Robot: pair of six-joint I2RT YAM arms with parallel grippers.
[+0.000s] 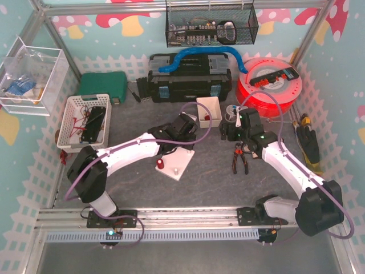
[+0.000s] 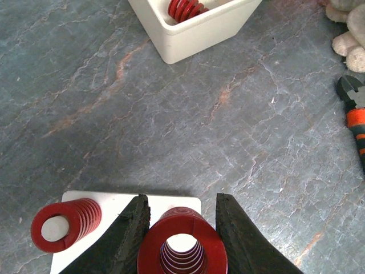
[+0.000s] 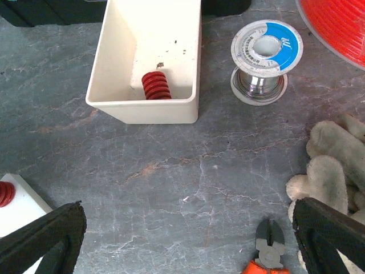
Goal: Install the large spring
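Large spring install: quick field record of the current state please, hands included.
left hand: shut on large spring
large spring position: above white plate; seating unclear
small spring: standing on plate, post inside
right hand: open, empty
white bin: one red spring inside
nearby: pliers, solder spool

Bare desk point(image 2: 171, 125) lies open between the white bin point(image 2: 199, 37) and the plate point(image 2: 111, 202); pliers point(image 2: 356, 117) and glove point(image 2: 348, 40) crowd its right side.
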